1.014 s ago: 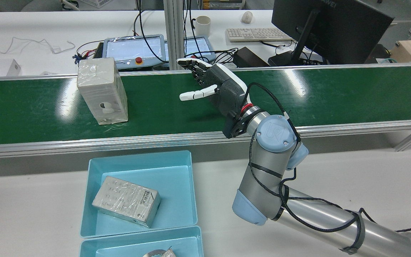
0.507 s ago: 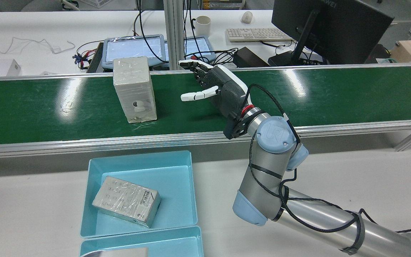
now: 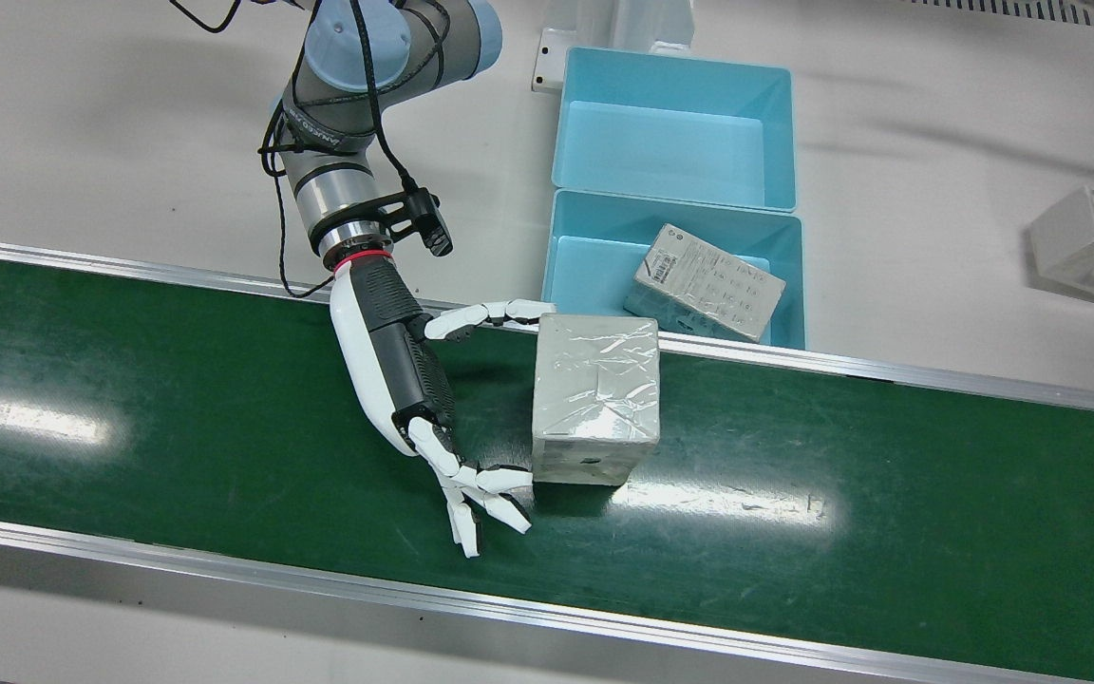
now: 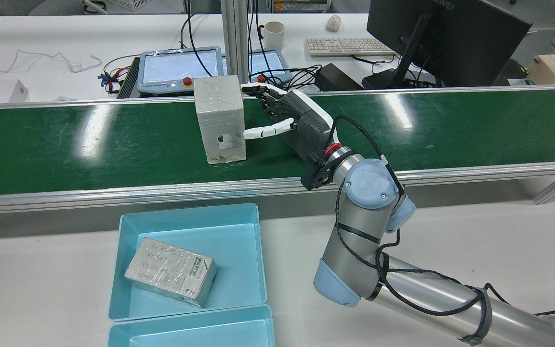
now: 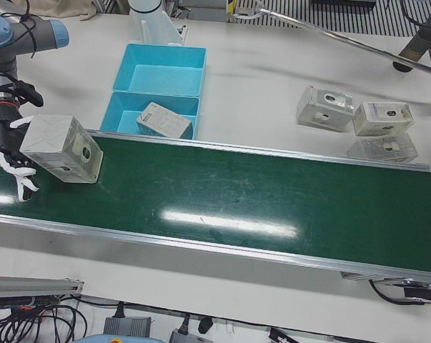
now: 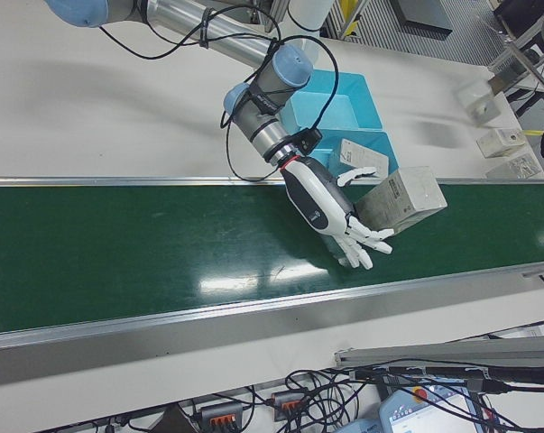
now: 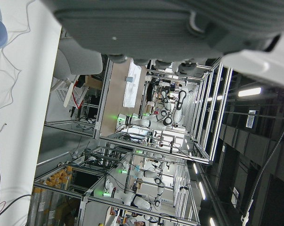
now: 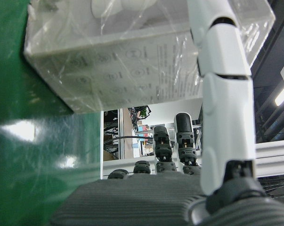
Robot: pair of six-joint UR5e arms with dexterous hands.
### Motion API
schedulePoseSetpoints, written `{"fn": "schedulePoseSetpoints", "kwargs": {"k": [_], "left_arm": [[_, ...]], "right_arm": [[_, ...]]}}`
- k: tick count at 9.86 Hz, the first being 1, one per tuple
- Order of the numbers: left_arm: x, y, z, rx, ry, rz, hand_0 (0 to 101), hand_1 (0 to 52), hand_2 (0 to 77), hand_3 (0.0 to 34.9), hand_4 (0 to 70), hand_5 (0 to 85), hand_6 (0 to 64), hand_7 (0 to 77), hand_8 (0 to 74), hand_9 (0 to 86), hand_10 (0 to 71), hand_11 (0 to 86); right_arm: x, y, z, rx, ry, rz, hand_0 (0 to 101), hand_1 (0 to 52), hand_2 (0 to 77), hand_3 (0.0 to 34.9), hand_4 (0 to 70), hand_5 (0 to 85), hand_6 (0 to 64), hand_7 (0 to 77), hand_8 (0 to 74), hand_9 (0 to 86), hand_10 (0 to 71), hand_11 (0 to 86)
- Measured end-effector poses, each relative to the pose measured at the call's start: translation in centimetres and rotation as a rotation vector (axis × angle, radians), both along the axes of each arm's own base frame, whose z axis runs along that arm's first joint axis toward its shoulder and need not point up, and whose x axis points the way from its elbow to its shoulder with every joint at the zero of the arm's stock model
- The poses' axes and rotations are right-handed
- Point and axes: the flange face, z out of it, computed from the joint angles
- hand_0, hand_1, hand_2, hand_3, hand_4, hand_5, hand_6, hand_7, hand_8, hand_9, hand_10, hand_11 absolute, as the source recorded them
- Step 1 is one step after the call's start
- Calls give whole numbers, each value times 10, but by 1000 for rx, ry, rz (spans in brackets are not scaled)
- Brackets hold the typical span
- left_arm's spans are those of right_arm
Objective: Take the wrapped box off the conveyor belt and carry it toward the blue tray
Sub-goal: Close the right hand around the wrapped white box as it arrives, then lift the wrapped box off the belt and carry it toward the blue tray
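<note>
The wrapped box (image 3: 594, 399) stands upright on the green conveyor belt (image 3: 177, 408), in clear film; it also shows in the rear view (image 4: 219, 120). My right hand (image 3: 395, 366) lies low over the belt, open, fingers spread. The box sits against its palm side: the thumb (image 3: 490, 318) reaches the box's tray-side corner and the fingers (image 3: 480, 494) reach its far lower edge. In the right hand view the box (image 8: 132, 52) fills the top, with the thumb (image 8: 224, 94) across it. The blue tray (image 4: 128, 270) holds another wrapped box (image 4: 171, 272). My left hand (image 7: 179, 23) shows only as a grey palm edge.
A second blue tray (image 3: 670, 123) adjoins the first. Aluminium rails (image 4: 113, 193) edge the belt. Several wrapped boxes (image 5: 326, 108) lie on the white table beyond the trays. Teach pendants (image 4: 181, 67), a keyboard and a monitor (image 4: 446, 33) stand behind the belt.
The box has ridden the belt rightward in the rear view, from well left of my right hand to against its thumb and fingers. The hand has hardly moved.
</note>
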Motion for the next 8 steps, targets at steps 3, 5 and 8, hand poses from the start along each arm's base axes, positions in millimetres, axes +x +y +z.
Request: {"fn": "schedulePoseSetpoints", "kwargs": {"k": [3,5,8], "left_arm": [[0,0,0,0,0,0,0,0,5,0,0,11,5,5,5,0,5,5],[0,0,0,0,0,0,0,0,5,0,0,11,5,0,5,0,5,5],[0,0,0,0,0,0,0,0,5,0,0,11,5,5,5,0,5,5]], "right_arm": [[-4,1,3,-5,5,-4,496,191,164,9,131,289,71,98,5,33,0,11],[-3,2,2,-10,1,12,538,153,256,1,175,480,251,311,245,262,142,16],[18,9,-22,1,-23,28,561,87,295,4,224,540,327,355,387,382,284,213]]}}
